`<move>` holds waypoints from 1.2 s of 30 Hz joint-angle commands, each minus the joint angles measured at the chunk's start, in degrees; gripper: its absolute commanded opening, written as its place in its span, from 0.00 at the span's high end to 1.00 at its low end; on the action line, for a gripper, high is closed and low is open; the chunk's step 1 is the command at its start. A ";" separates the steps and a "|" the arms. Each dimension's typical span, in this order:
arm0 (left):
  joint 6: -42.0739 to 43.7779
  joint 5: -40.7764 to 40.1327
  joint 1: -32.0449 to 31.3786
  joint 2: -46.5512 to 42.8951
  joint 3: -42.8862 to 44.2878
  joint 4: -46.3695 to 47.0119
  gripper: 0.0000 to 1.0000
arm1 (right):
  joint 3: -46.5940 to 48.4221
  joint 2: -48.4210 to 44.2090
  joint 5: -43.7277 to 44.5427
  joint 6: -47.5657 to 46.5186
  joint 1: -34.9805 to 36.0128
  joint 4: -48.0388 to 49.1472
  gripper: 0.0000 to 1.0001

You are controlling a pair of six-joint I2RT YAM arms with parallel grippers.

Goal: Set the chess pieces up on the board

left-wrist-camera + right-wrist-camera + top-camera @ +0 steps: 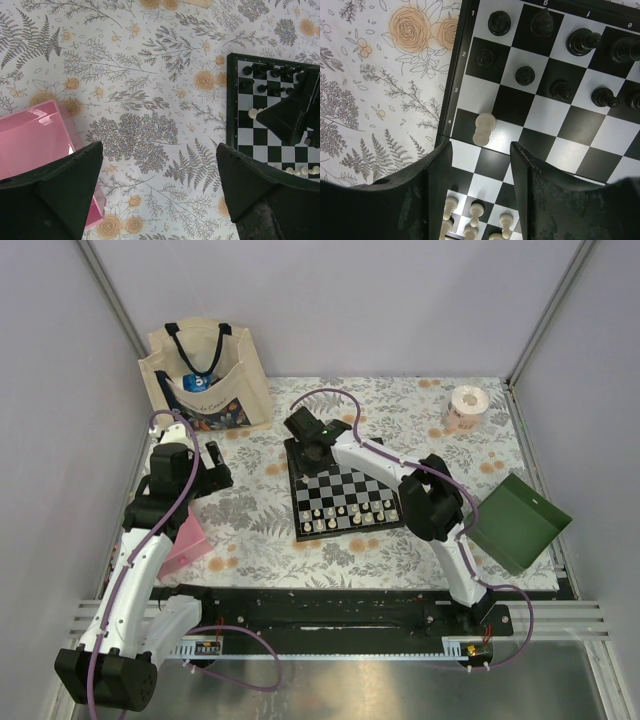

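Observation:
The board (345, 485) lies mid-table on the flowered cloth. Cream chess pieces (350, 516) stand in rows along its near edge. In the right wrist view black pieces (499, 22) stand at the far end of the board (580, 130), and one cream piece (485, 128) stands upright by the left border. My right gripper (481, 150) hovers open just behind that piece, nothing between its fingers. More cream pieces (475, 220) show below it. My left gripper (159, 155) is wide open over bare cloth, left of the board (260, 137).
A pink box (35, 135) sits by my left finger. A tote bag (205, 375) stands at the back left, a tape roll (466, 406) at the back right, and a green box (518, 520) right of the board.

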 commanded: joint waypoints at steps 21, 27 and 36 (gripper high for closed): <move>0.32 0.37 0.31 -0.91 -0.25 2.24 0.01 | 6.85 5.14 -0.95 -1.71 -1.08 -1.14 0.60; 0.32 0.28 0.31 -0.91 -0.25 2.24 0.01 | 7.12 5.32 -0.95 -1.88 -1.08 -1.76 0.61; 0.32 0.29 0.31 -0.91 -0.25 2.24 0.01 | 6.76 5.06 -0.51 -1.97 -1.26 -1.76 0.69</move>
